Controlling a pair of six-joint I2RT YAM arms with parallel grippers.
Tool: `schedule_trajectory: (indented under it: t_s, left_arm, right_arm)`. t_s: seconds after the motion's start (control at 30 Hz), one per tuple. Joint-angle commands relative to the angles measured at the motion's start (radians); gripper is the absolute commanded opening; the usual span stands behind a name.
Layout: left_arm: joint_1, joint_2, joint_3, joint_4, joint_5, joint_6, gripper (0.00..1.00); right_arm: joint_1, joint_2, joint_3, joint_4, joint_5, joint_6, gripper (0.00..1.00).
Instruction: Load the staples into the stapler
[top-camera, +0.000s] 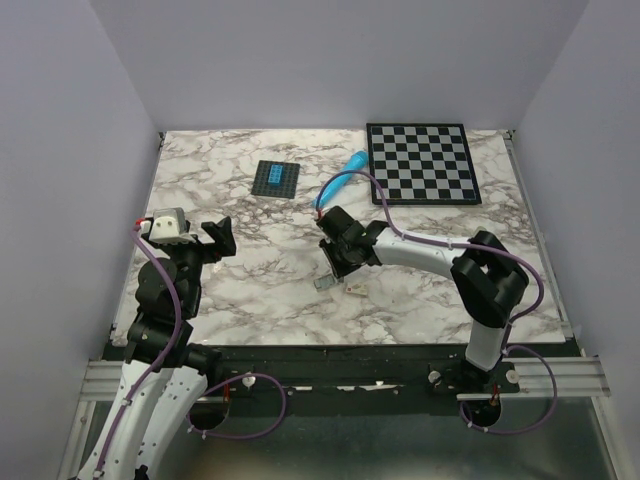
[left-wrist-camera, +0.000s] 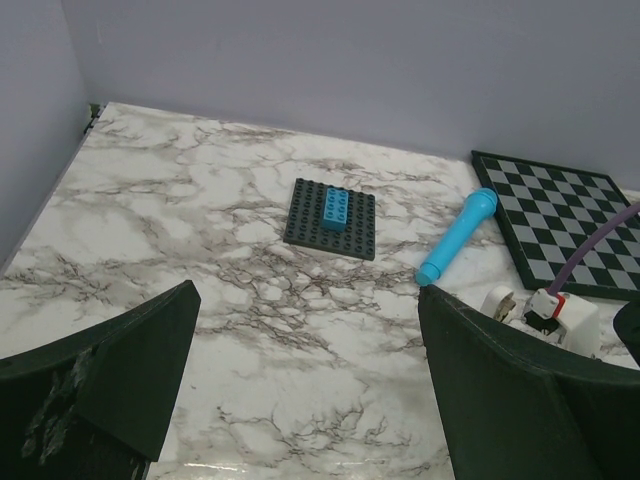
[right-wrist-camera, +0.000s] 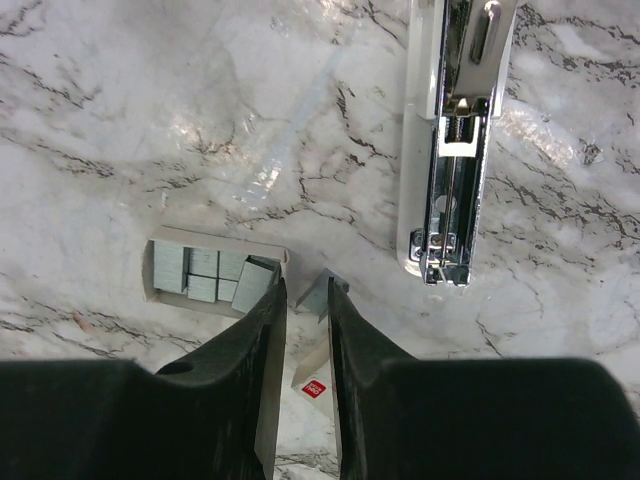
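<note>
The cream-white stapler (right-wrist-camera: 455, 140) lies open on the marble table, its shiny metal rail facing up, ahead and to the right of my right gripper (right-wrist-camera: 305, 290). The fingers are nearly together on a small tilted silvery-grey staples block (right-wrist-camera: 318, 297) at their tips. An open cardboard box (right-wrist-camera: 200, 272) with several more staple blocks lies just to the left. In the top view the right gripper (top-camera: 337, 268) is low over the table's middle. My left gripper (top-camera: 218, 235) is open and empty at the left, above bare table (left-wrist-camera: 308, 292).
A bright blue cylinder (top-camera: 345, 170) lies at the back centre, also seen in the left wrist view (left-wrist-camera: 458, 235). A dark baseplate with a blue brick (top-camera: 276, 179) is at the back left. A chessboard (top-camera: 421, 162) lies at the back right. Walls close in the table.
</note>
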Motion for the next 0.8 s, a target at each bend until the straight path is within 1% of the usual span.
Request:
schedule_trajectory:
  t_s: [0.0, 0.3, 0.43, 0.57, 0.77]
  left_arm:
    - [0.006, -0.014, -0.009, 0.016, 0.018, -0.008, 0.99]
    - [0.006, -0.018, -0.012, 0.018, 0.02, -0.009, 0.99]
    - [0.006, -0.02, -0.01, 0.016, 0.02, -0.011, 0.99]
    - [0.006, -0.021, -0.012, 0.018, 0.021, -0.011, 0.99]
    - [0.006, -0.024, -0.01, 0.016, 0.023, -0.011, 0.99]
  right_arm:
    - [0.012, 0.009, 0.04, -0.027, 0.038, -0.009, 0.31]
    - [0.012, 0.02, 0.021, -0.068, 0.098, 0.073, 0.32]
    - [0.011, 0.028, 0.027, -0.067, 0.081, 0.093, 0.37]
    - [0.012, 0.032, 0.034, -0.059, 0.07, 0.102, 0.45]
    - [0.011, 0.051, 0.034, -0.053, 0.07, 0.108, 0.45]
